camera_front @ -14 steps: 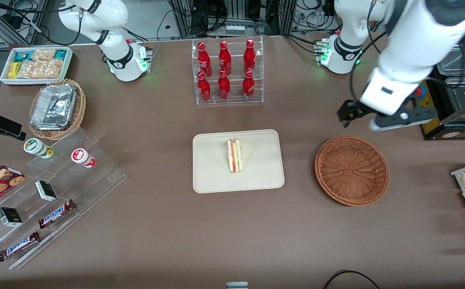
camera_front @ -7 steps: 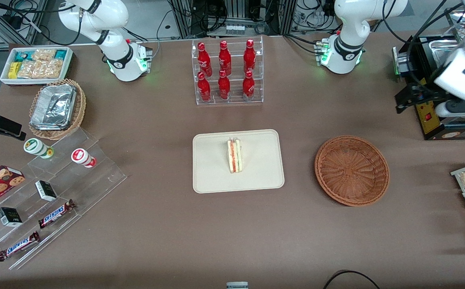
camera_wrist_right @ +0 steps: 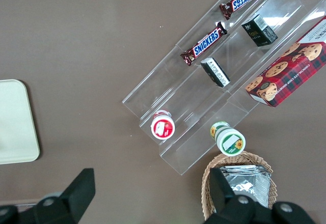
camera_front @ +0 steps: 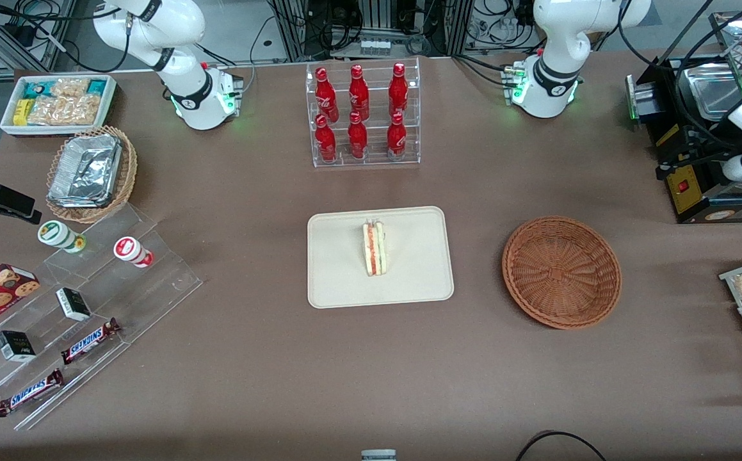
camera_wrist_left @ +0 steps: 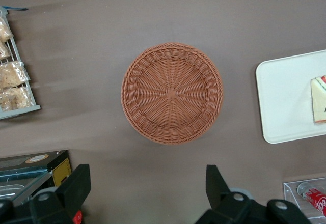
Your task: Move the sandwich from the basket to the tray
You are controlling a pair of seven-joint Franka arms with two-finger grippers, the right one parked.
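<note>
Brown tabletop: soft, crushable sandwich (camera_front: 374, 248) on tray (camera_front: 422, 282), hold crusts lightly; gripper (camera_wrist_left: 145, 193) spread wide, 2 o'clock of basket (camera_front: 561, 272).

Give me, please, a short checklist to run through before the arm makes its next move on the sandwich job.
1. Sandwich on the tray: ok.
2. Sandwich clear of the tray's rim: ok.
3. Basket holds nothing: ok.
4. Gripper open and carrying nothing: ok.
5. Gripper high above the table, near the basket, toward the working arm's end: ok.
6. Whether the sandwich sits steady on its edge: cannot tell.
</note>
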